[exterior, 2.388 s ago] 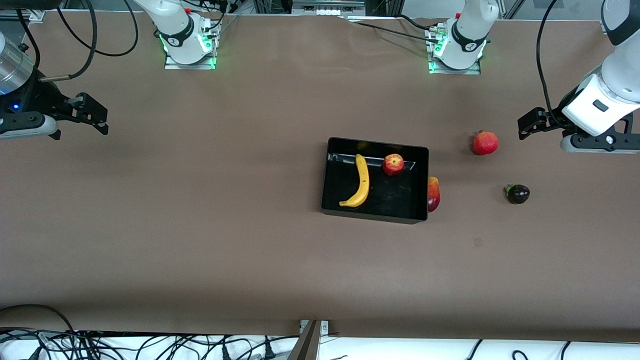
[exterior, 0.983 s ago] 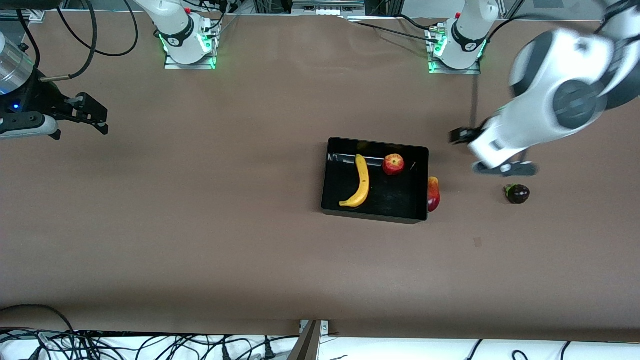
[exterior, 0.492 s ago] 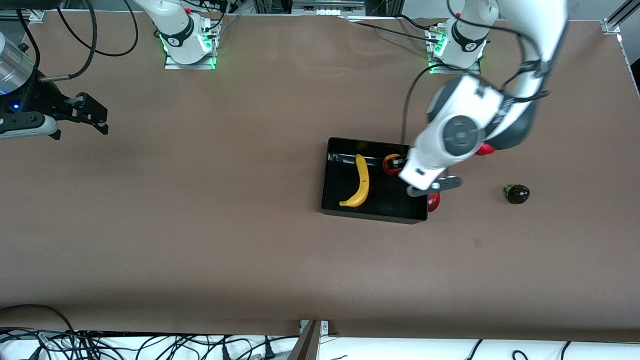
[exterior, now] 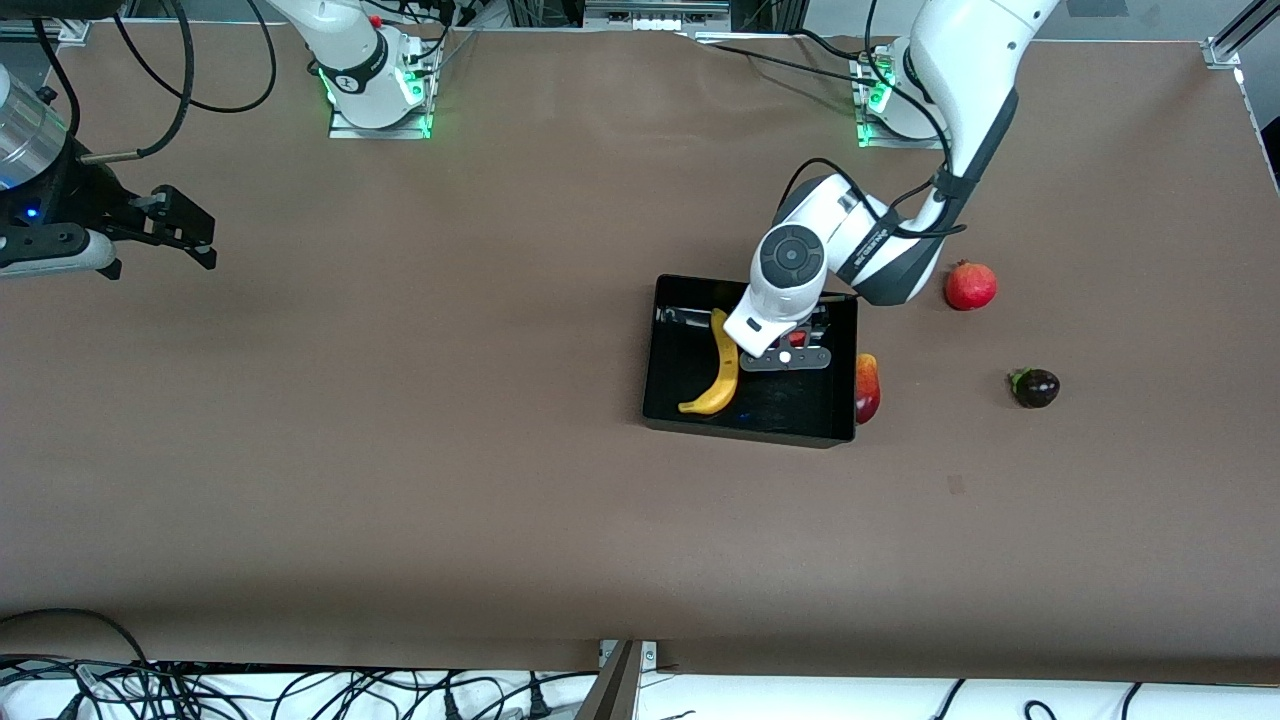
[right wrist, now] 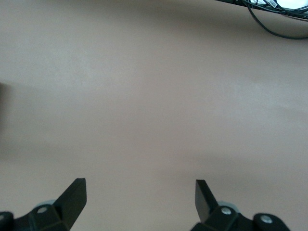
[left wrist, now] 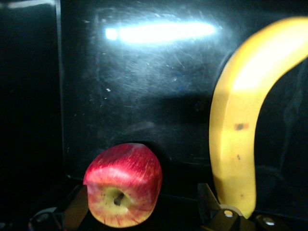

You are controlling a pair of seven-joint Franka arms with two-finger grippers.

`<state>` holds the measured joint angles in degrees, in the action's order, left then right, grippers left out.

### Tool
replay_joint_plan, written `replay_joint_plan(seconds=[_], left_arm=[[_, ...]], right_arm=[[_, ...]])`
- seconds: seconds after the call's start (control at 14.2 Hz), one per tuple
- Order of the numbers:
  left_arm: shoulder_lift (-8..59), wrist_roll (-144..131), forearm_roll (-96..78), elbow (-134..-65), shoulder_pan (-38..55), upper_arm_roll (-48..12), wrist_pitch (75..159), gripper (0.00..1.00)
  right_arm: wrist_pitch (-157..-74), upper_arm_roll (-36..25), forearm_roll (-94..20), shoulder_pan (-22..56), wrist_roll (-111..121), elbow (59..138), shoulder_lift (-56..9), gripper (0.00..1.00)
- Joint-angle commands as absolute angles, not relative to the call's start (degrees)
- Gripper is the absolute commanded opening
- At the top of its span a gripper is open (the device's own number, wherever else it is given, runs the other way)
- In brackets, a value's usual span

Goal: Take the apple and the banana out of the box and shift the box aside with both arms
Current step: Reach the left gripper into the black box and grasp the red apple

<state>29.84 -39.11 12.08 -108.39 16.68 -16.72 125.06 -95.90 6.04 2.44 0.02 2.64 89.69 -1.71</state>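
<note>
On the brown table (exterior: 400, 480) the biggest thing I have to mind is the black box (exterior: 760, 415), sitting about mid-table, toward the left arm's end. The left arm (exterior: 970, 90) reaches down into it from its base, and the right arm (exterior: 30, 245) waits over bare table at its own end, its right hand (right wrist: 139, 195) spread wide and empty.

Inside the box the banana (exterior: 722, 370) lies along the side toward the right arm's end. The apple (left wrist: 122, 185) sits beside it, on the side toward the left arm's end and at the part of the box farther from the front camera; from the front camera I see only a sliver of it under the wrist. My left hand (left wrist: 139, 204) is down over it with the fingers wide, one on either side of the apple, not gripping.

Outside the box, a red-and-yellow oval fruit (exterior: 867, 388) rests against its wall, a round red fruit with a crown tip (exterior: 970, 285) lies farther off, and a small dark fruit (exterior: 1035, 387) is nearer the front camera.

My worry: one finger (left wrist: 207, 202) stands very close to the banana, so closing could nudge or pinch it along with the apple. The apple is round on a glossy floor; an off-centre squeeze may send it rolling away. Pressing too low risks jamming fingertips into the tray.
</note>
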Motion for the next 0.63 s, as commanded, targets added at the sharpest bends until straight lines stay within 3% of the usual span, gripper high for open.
replay_joint_plan(seconds=[0.0, 0.56], left_arm=[[29.70, -30.88, 13.36, -108.54, 15.82, -16.61, 125.33, 1.00], [30.85, -28.91, 13.36, -110.21, 15.64, -16.70, 125.95, 1.00]], right_arm=[[-95.10, 6.33, 2.81, -0.26, 2.46, 89.03, -1.58, 1.00], [-95.10, 6.33, 2.81, -0.26, 2.46, 89.03, -1.58, 1.00]])
